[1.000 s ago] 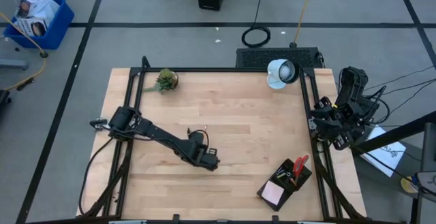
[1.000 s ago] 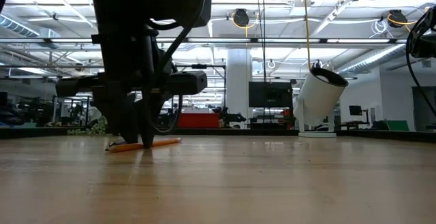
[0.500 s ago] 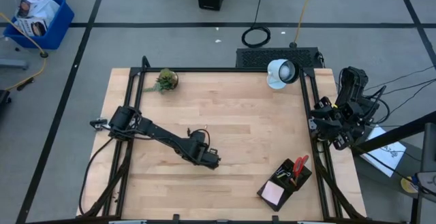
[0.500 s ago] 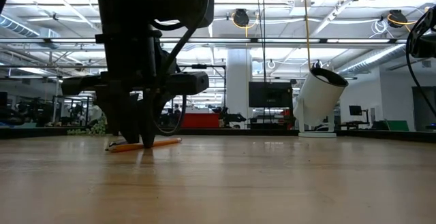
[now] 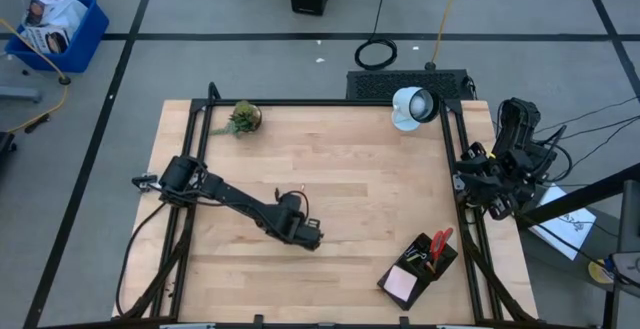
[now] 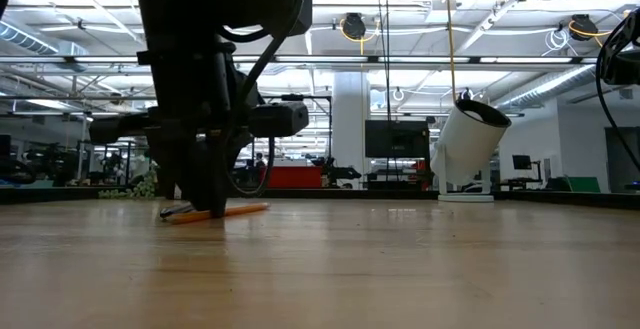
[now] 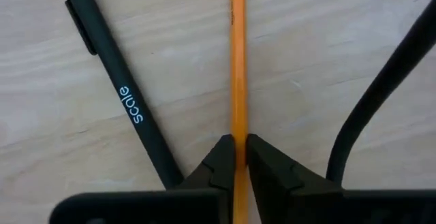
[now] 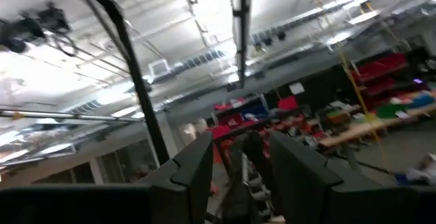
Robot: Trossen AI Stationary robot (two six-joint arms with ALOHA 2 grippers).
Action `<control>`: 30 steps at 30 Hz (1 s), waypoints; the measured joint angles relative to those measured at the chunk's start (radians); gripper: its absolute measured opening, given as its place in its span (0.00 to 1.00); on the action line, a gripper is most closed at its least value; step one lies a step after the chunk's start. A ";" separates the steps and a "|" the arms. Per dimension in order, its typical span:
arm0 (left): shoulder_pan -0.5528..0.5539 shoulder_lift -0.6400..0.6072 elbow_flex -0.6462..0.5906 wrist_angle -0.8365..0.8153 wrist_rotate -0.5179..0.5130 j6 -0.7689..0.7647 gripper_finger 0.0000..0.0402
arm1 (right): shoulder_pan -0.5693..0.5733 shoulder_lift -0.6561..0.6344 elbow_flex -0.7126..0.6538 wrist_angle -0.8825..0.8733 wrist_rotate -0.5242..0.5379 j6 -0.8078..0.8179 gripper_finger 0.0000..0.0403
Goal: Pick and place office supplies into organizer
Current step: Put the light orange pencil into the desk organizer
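Left wrist view: left pincer (image 7: 239,157) pinching an orange pencil (image 7: 238,60) mid-shaft; likely light, stiff, roll-prone; black pen (image 7: 120,94) just beside.

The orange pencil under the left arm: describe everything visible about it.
The orange pencil is a slim, plain shaft, wood by the look of it, lying flat on the light wooden table left of centre. The left hand is shut on it, a finger pressed to each side. A black pen lies angled beside it, apart where visible.
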 joint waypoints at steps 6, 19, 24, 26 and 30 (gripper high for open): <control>0.003 -0.041 -0.002 0.082 -0.060 -0.022 0.03 | 0.000 0.000 0.000 -0.001 0.053 -0.005 0.33; 0.041 -0.072 0.000 0.408 -0.181 0.081 0.01 | 0.000 0.000 0.000 -0.046 0.397 0.020 0.33; 0.065 -0.072 0.000 0.529 -0.200 0.121 0.05 | 0.000 -0.001 -0.001 -0.052 0.567 0.125 0.33; 0.073 -0.072 0.000 0.587 -0.201 0.148 0.05 | 0.000 -0.003 -0.008 -0.044 0.563 0.141 0.33; 0.093 -0.073 0.001 0.736 -0.201 0.207 0.01 | -0.001 -0.005 -0.019 -0.026 0.567 0.183 0.33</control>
